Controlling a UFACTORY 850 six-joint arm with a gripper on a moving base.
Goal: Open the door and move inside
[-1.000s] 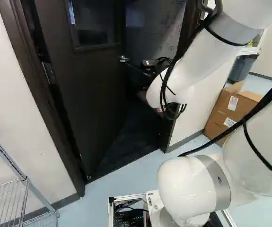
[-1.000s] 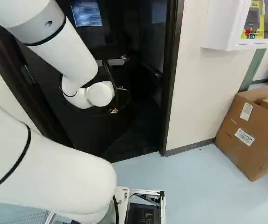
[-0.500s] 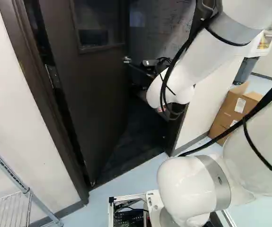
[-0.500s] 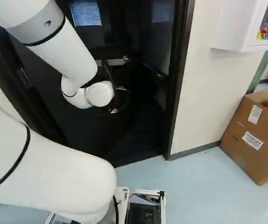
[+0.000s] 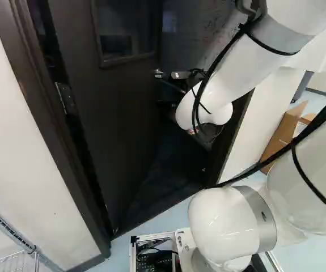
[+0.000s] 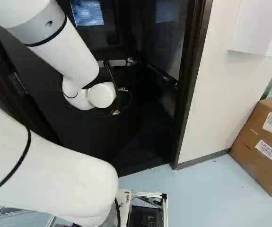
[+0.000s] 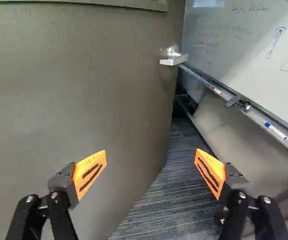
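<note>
Pincer (image 7: 151, 167) stands wide, with nothing held; the partly open door (image 7: 108, 100) lies to its left, slanting from near hinge (image 5: 66, 97) to far handle (image 7: 174, 57), so coming push should go far and left.

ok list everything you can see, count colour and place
door: one, dark, ajar ahead of the gripper
door handle: one, silver, on the door's far edge
window: one, dark-framed, in the door
door frame: one, dark, around the doorway
whiteboard: one, white, beyond the door
markers: two, white, on its tray
carpet: dark, striped, through the doorway
wall cabinet: one, white, right of the doorway
cardboard box: at least one, brown, below the cabinet
wire rack: one, silver, lower left, left base view
floor: pale blue
arm: one, white, reaching into the doorway
gripper: one, black, orange pads, open
</note>
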